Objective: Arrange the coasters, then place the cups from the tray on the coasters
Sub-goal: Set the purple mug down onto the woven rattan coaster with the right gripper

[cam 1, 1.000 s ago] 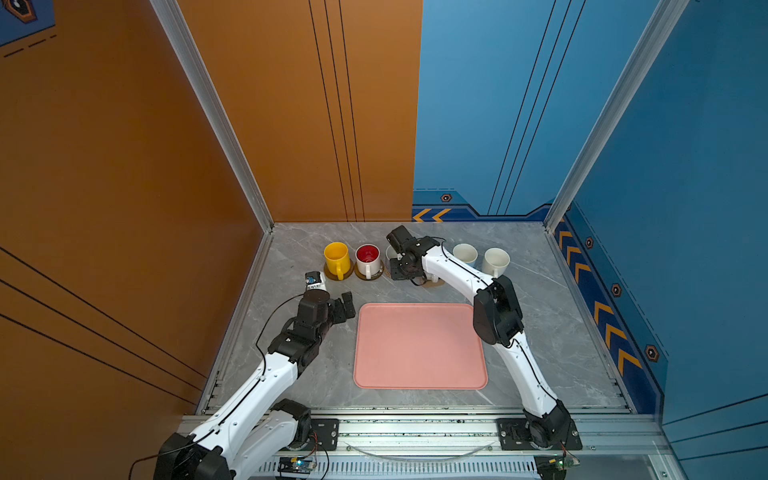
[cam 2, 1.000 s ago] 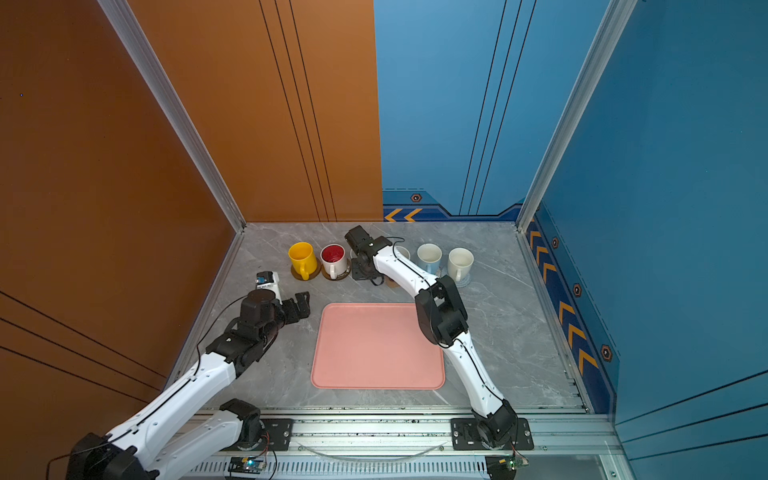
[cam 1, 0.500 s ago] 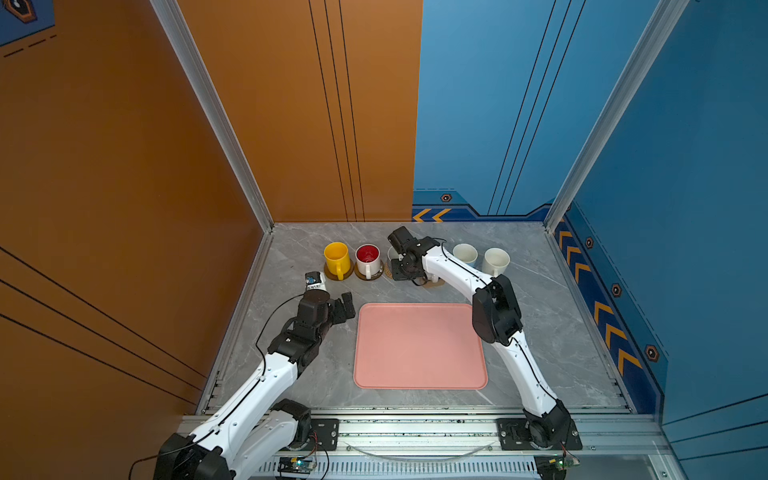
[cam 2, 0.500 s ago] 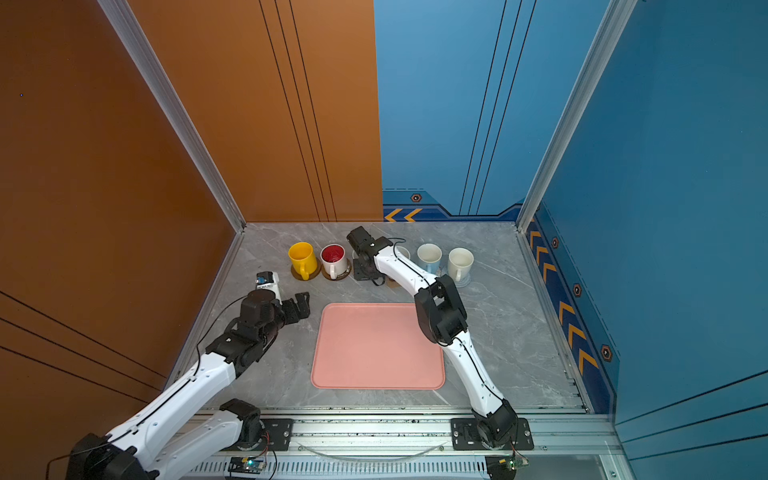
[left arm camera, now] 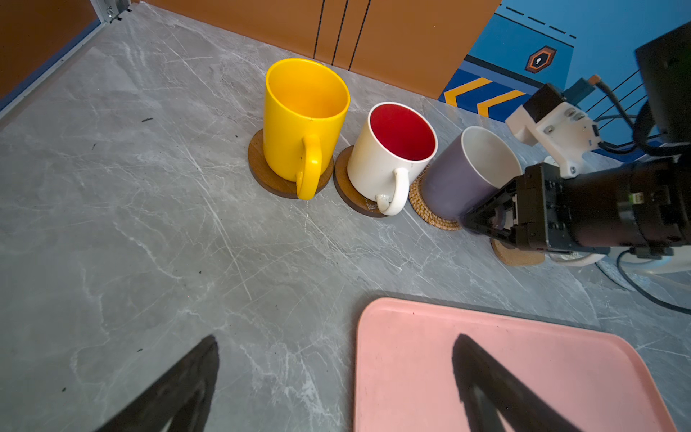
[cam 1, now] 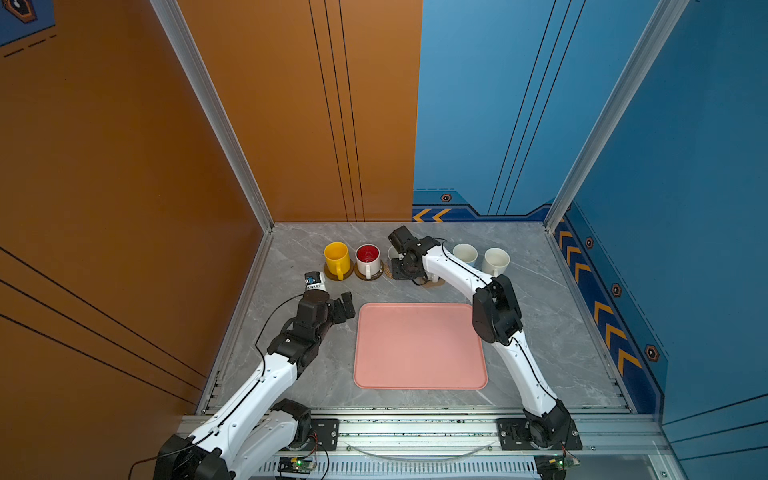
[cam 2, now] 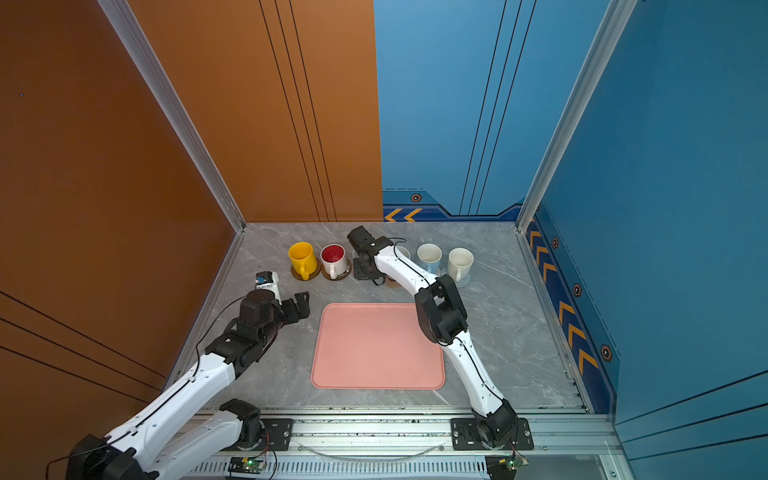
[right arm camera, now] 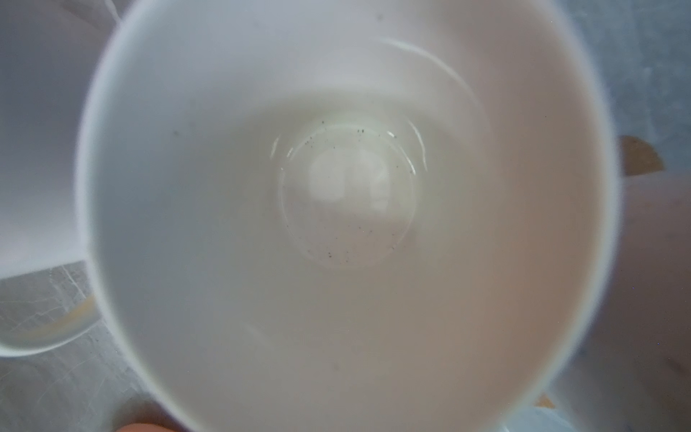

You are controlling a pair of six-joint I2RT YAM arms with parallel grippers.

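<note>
At the back stand a yellow cup (cam 1: 336, 255) and a white cup with a red inside (cam 1: 368, 257), each on a dark brown coaster (left arm camera: 261, 175). Beside them the lavender cup (left arm camera: 456, 179) stands on the tan woven coaster (left arm camera: 422, 207). My right gripper (left arm camera: 471, 220) is at this cup's handle side, jaws narrow; the handle is hidden. The right wrist view looks straight down into the cup's white inside (right arm camera: 347, 205) and shows no fingers. My left gripper (left arm camera: 335, 338) hangs open and empty over the table, just left of the bare pink tray (cam 1: 419, 345).
Right of the lavender cup, a brown coaster (left arm camera: 512, 256) lies under my right arm. Beyond it stand a light blue cup (cam 2: 429, 255) and a white cup (cam 2: 459, 259); the white cup is on a light blue mat (cam 2: 465, 282). Walls close the back and both sides.
</note>
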